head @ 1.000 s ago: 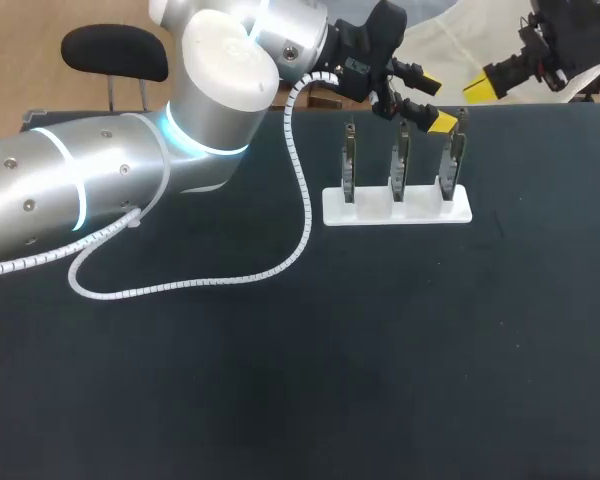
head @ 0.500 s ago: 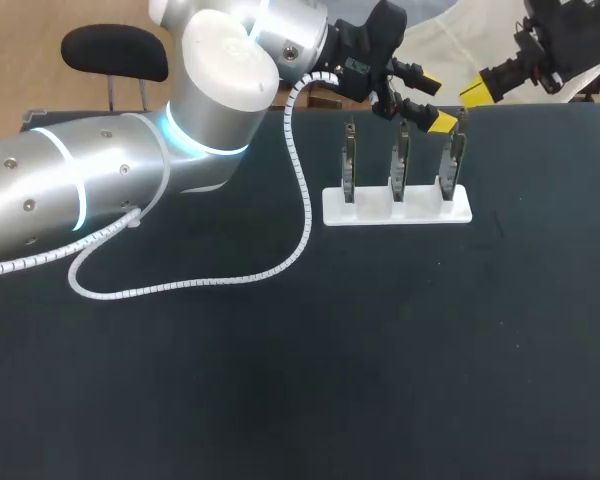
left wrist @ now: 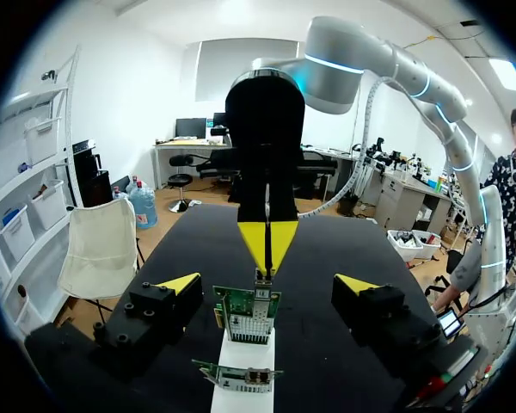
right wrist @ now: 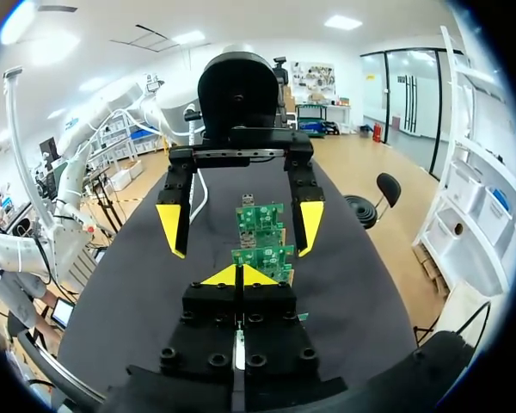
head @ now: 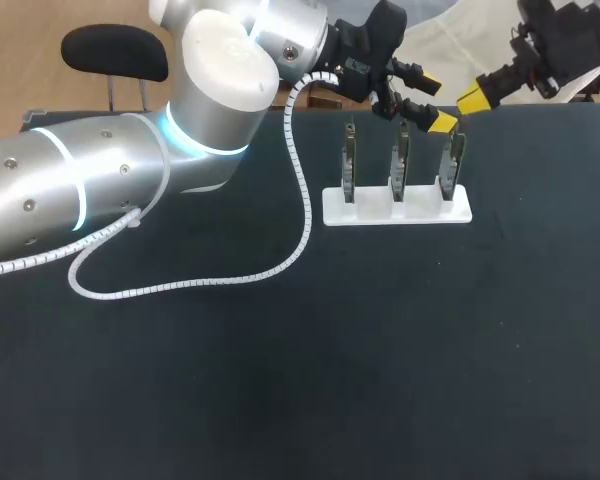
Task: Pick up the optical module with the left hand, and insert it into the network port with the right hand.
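Head view: white rack (head: 360,208) on black table (head: 280,380)

Right arm (head: 570,40): cut off by the head view's upper edge.
Farther boards (right wrist: 258,215): partly hidden behind the nearest board (right wrist: 263,256).

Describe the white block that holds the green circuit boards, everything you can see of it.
The white rectangular block, plastic-looking, lies flat on the dark table near its far edge. Three green circuit boards stand upright in it, side by side in a row. Only the table and boards touch it.
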You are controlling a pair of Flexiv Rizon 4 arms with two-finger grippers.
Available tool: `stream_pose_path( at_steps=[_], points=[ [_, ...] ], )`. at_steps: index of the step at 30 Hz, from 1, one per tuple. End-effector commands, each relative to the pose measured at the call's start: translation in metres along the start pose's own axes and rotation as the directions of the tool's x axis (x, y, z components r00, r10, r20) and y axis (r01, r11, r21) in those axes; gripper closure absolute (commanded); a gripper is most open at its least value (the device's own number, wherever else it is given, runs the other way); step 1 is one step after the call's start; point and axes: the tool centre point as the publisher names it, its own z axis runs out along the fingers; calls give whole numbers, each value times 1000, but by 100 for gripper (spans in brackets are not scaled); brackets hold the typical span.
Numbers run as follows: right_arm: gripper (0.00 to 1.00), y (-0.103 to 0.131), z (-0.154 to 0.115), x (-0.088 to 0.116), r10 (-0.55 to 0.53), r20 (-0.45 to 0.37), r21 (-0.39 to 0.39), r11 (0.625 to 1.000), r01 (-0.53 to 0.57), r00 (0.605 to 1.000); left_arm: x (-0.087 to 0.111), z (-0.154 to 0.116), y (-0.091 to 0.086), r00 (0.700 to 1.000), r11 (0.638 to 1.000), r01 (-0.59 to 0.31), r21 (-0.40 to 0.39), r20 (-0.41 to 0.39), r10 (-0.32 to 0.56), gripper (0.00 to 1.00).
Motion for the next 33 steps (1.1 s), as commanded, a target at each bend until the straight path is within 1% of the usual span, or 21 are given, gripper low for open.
stream_pose_path(
  at_steps=[1, 5, 9, 15, 26, 33],
  points=[
    [100, -2, 1, 1, 3, -3, -6, 1000, -3, 1000, -1, 1, 2, 1000, 1000, -2, 5, -2, 2, 0],
    [100, -2, 2, 3, 9, -6, -9, 1000, -9, 1000, -1, 1, 2, 1000, 1000, -2, 5, -2, 2, 0],
    [100, -3, 5, 11, 25, -21, -18, 1000, -26, 999, -1, 1, 2, 1000, 1000, -2, 5, -2, 2, 0],
    [100, -3, 6, 16, 34, -34, -26, 999, -34, 999, -1, 1, 2, 1000, 1000, -2, 5, -2, 2, 0],
    [100, 0, 6, 16, 42, -25, -26, 999, -42, 999, -1, 1, 2, 1000, 1000, -2, 5, -2, 2, 0],
    [100, 1, 3, 9, 30, -10, -18, 999, -30, 1000, -1, 1, 2, 1000, 1000, -2, 5, -2, 2, 0]
  ],
)
